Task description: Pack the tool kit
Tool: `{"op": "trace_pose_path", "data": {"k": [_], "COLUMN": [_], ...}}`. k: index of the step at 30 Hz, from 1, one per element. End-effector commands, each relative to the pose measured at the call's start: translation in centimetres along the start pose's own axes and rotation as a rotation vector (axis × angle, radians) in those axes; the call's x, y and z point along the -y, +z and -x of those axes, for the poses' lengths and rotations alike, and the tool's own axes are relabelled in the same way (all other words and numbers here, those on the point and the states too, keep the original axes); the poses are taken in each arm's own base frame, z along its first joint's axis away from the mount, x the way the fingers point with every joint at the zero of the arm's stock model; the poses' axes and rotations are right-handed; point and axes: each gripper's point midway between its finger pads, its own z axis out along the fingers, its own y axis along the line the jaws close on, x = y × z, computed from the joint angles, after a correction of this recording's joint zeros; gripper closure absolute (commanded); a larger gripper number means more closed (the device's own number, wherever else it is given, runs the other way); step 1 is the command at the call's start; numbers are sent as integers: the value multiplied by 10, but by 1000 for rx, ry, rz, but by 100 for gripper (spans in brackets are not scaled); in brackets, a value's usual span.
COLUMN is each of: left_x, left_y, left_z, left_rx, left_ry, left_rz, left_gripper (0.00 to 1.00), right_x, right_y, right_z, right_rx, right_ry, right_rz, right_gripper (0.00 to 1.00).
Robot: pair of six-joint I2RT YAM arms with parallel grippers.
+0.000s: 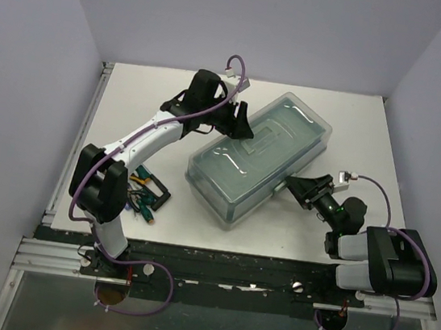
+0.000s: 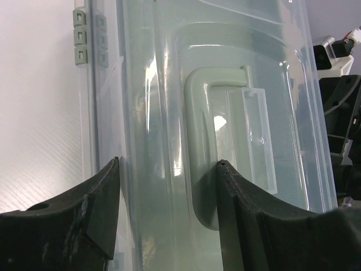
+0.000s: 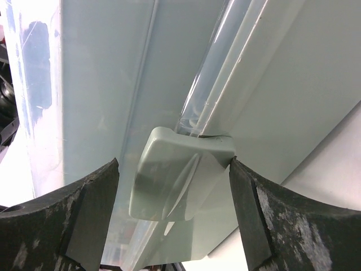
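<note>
toolbox of large pale sage-green rectangular plastic with a translucent lid (image 1: 258,160) is lying diagonally across the middle of the white table (image 1: 355,134), lid shut, while a small heap of loose hand tools with coloured grips (image 1: 145,196) is sitting at the lower left of the top view, beside the left arm's base. the right gripper (image 3: 175,161) is sitting at the box's lower right long side with its jaws spread wide, bracketing the sage-green plastic latch (image 3: 175,186). one finger is looking close to the latch's corner, the other is standing apart, and nothing is being held. the left gripper (image 2: 169,164) is hanging over the lid near the box's upper left, fingers parted to a middling gap, one by the lid's edge and one over the moulded sage-green handle (image 2: 198,141); whether they are touching the lid i cannot tell. judging by the shut lid and the tools outside, the step in hand is probably freeing the latch. doing it well is meaning keeping the latch centred between the right fingers and swinging its lower lip outward rather than shoving the box, which could be sliding on the smooth table; the left gripper is looking well placed for pressing lightly on the lid to steady it.
</note>
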Motion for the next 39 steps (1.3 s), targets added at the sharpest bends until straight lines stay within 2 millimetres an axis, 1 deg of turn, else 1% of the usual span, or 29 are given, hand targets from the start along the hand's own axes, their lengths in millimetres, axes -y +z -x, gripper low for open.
{"op": "trace_pose_path", "data": {"k": [1,3,9,11,17,18,19,21,26,30,37,39], "left_x": [-51,-51,-49,-47,-46,-45,-44,-44,-48,-54,-61,-64], "left_y": [14,16,19,20,21,22,22,23,22,19,17,16], "left_z": [-110,-112,-119,-119,-122,-121,-121,-123,-124,-123,-123,-122], "left_rx": [-311,-316,-330,-333,-338,-335,-335,-340,-344,-336,-330,-327], "left_ry": [-151,-156,-174,-180,-191,-191,-195,-199,-191,-177,-175,-166], "left_rz": [170,163,137,127,113,112,104,102,122,152,177,191], "left_gripper": [96,96,96,99,99,99,99,99,99,99,99,99], "right_x": [-20,-18,-25,-23,-18,-27,-28,-30,-45,-50,-64,-62], "right_y": [-8,-7,-3,-2,2,8,10,11,7,4,1,1], "right_z": [3,2,3,3,0,8,9,10,16,18,23,24], "right_rx": [71,71,90,99,107,120,124,129,162,178,199,206], "right_ry": [-92,-86,-113,-117,-107,-121,-122,-129,-136,-117,-145,-156], "right_rz": [92,84,99,92,67,94,95,102,143,157,197,188], "right_gripper": [15,16,16,17,20,22,23,26,33,34,34,34]}}
